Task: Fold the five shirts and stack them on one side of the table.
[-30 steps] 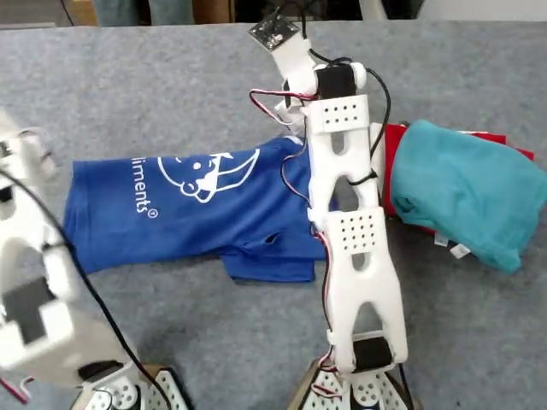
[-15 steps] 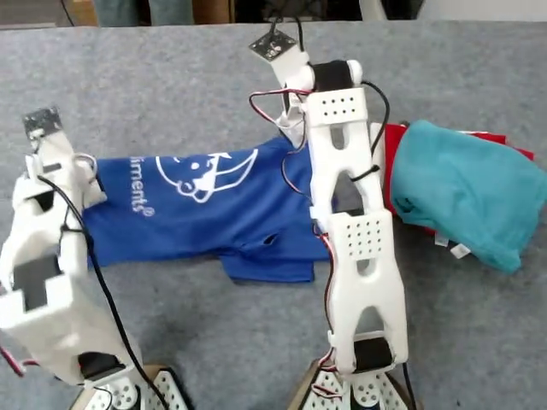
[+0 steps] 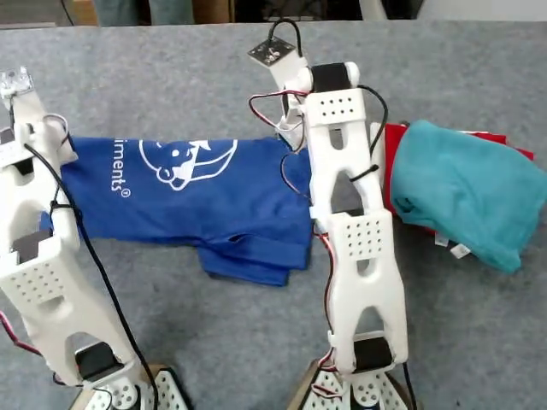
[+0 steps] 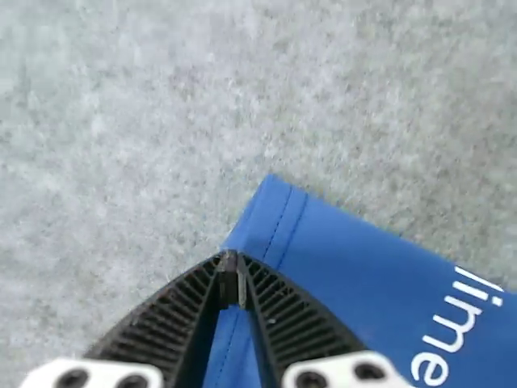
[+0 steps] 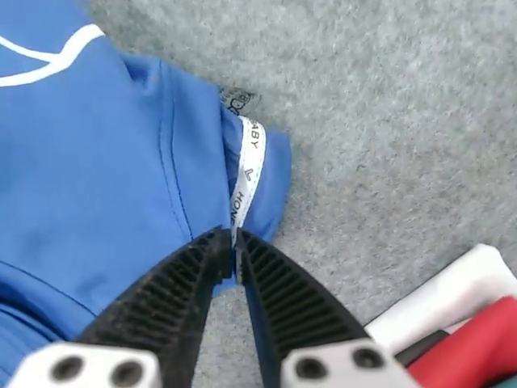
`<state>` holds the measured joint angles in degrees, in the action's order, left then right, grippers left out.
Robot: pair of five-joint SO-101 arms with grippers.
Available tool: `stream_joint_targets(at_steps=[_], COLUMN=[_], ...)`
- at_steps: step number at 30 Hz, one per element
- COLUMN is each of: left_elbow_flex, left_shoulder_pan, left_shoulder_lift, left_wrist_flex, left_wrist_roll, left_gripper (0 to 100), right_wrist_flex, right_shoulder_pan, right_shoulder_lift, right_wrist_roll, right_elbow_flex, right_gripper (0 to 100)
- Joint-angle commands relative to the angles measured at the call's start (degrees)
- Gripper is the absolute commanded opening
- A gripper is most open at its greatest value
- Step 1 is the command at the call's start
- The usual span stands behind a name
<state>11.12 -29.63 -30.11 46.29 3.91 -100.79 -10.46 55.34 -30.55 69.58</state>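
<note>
- While both claws are clamped down, the blue shirt (image 3: 197, 196) lies spread out between them on the grey table (image 3: 171, 60)
- left claw (image 4: 230, 279): jaws pinched right together on the shirt's hemmed edge, close to a corner of the fabric, with bare table past the tips
- right claw (image 5: 234, 242): squeezed closed too, biting the neck end of the shirt right at the white label (image 5: 245, 174), so there's blue cloth on one side of the jaws and table on the other
- the shirt's white lettering and cartoon print face up, nearer the left claw than the right
- one sleeve (image 3: 248, 260) is bunched and doubled over along the shirt's near edge, closer to the right claw
- teal shirt (image 3: 461, 192) sits folded on the other side of the right arm from the blue one, on top of a red shirt (image 3: 395, 145)
- that pile is near the right claw but not touching it, and well apart from the left claw
</note>
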Motion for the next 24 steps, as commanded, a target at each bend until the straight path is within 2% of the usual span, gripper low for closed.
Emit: stream_joint_targets(at_steps=[1,5,9,13,18,24], left_elbow_flex=[2.9,2.9,3.0,-0.3,0.0,7.9], left_shoulder_pan=[-0.1,-0.7,1.6,2.9,0.3,-2.1], left_shoulder_lift=[0.7,0.9,1.1,0.0,-4.4,-7.8], left_wrist_flex=[0.4,1.5,8.5,5.2,-0.4,6.5], left_wrist_roll=[1.5,1.5,1.7,1.5,1.2,-0.9], left_gripper=[3,3,3,3,3,3], right_wrist_flex=[-0.6,-0.5,-0.4,3.3,17.3,36.5], right_shoulder_pan=[-2.8,-6.3,-9.3,-13.5,-19.8,-21.7], right_shoulder_lift=[-6.9,-18.2,-32.1,-42.9,-51.0,-51.8], right_wrist_roll=[-3.3,-6.7,-10.0,-10.6,-10.5,-5.5], right_elbow_flex=[-3.1,-18.4,-37.0,-55.0,-76.4,-89.3], right_gripper=[1.3,1.3,1.3,1.3,1.4,1.5])
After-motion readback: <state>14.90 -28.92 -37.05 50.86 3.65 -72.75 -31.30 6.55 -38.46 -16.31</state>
